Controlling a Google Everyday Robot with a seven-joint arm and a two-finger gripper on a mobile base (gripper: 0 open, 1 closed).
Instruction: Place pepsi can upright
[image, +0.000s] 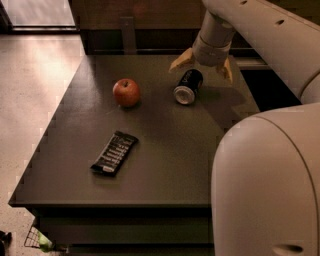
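Dark table (150, 180), claw (201, 72) over pepsi can (188, 87)

The pepsi can (188, 86) lies on its side on the table (170, 150). The gripper (203, 65) hangs just above it, fingers spread wide.

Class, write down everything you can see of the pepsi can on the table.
The pepsi can is small, dark navy, seemingly metal, with white lettering on its side and a silver end facing the camera. It lies on its side, not upright, on the dark table near the far edge, apart from the red apple. The gripper hangs over its far end, tan fingers spread open either side; whether they touch it cannot be told.
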